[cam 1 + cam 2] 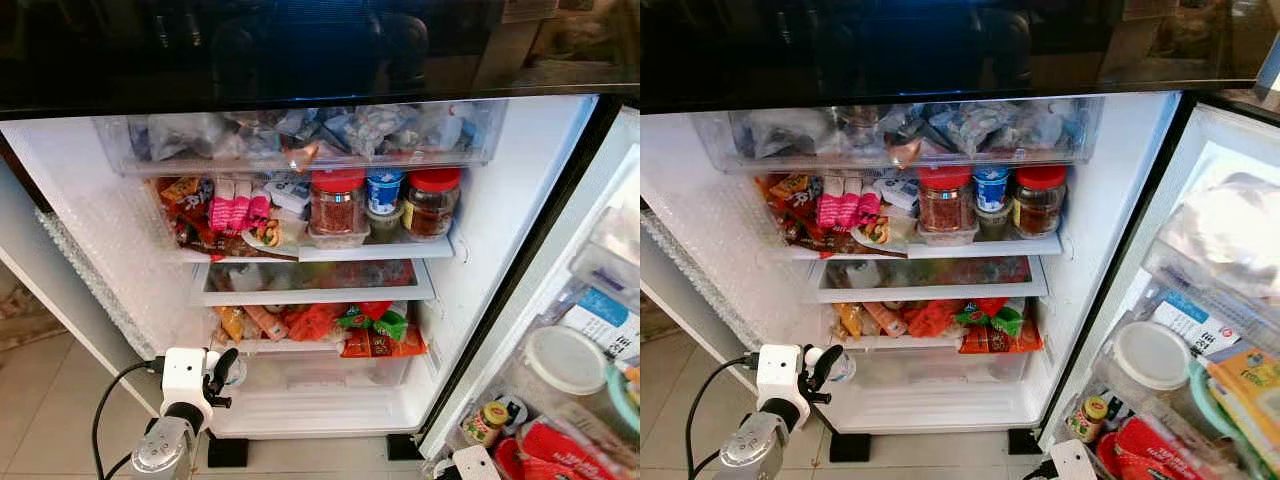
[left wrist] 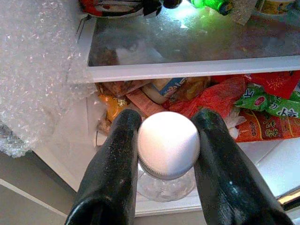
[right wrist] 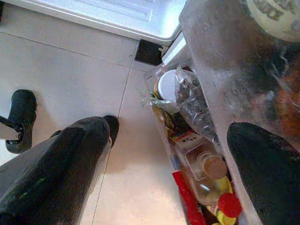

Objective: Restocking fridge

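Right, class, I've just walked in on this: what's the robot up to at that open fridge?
The robot stands before the open fridge, whose shelves are crowded with jars and packets. Its left gripper is shut on a clear bottle with a white cap, held low near the bottom of the fridge, by the lowest compartment. The right gripper hangs open over the tiled floor beside the door's shelves. The bottle is not yet set down.

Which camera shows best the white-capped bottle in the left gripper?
The left wrist view: the bottle sits close, white cap clamped between the left gripper's fingers. Both eye views show it small, mostly hidden behind the gripper, before the fridge's bottom compartment.
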{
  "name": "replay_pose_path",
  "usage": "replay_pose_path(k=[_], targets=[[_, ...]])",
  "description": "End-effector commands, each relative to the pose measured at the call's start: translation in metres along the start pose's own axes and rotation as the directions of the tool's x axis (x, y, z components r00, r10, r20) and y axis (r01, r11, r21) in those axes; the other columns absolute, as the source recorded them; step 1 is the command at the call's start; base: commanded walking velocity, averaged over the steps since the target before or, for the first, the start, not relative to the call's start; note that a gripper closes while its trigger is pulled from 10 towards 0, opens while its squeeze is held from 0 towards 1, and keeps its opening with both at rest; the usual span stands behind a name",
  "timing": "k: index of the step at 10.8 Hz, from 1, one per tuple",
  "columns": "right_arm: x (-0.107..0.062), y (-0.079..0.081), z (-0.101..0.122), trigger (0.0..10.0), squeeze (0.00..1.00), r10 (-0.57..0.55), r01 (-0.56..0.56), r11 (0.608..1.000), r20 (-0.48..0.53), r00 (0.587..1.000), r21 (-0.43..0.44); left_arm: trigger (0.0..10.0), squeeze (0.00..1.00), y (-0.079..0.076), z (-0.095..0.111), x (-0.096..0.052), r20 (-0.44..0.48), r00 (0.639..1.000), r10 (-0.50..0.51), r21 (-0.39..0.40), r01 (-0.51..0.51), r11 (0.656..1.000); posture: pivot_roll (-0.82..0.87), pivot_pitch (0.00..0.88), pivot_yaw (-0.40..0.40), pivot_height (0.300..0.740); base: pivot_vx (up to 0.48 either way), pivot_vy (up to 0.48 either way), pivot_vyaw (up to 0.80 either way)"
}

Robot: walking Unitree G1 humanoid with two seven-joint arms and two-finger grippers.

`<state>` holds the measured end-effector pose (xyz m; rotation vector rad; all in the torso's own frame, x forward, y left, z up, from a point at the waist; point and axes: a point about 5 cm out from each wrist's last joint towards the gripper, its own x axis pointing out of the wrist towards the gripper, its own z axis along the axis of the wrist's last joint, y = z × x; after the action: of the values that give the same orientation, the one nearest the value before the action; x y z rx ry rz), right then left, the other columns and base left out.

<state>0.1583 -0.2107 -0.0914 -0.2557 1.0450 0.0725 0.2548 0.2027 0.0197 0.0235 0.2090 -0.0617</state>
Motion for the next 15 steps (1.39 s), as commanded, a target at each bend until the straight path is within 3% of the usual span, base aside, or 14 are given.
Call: replay_pose_path(k=[1,15], targets=[[0.0003,-0.0007,0.0022,10.0,0.00,-0.001,0.001,1.000,0.007,1.000,0.009,10.0,0.00,-0.0004,-0.0015,0.0001,-0.012,1.000,-0.006,0.002,0.006,1.000,-0.01,0.000,0.019,0.740,0.000,0.000,0.00],[0.0004,-0.0003,0.0032,10.0,0.00,0.014,-0.014,1.000,0.005,1.000,0.004,10.0,0.00,0.0000,-0.0001,0.0025,-0.010,1.000,-0.008,0.005,0.008,1.000,-0.01,0.000,0.019,0.740,0.259,0.000,0.00]])
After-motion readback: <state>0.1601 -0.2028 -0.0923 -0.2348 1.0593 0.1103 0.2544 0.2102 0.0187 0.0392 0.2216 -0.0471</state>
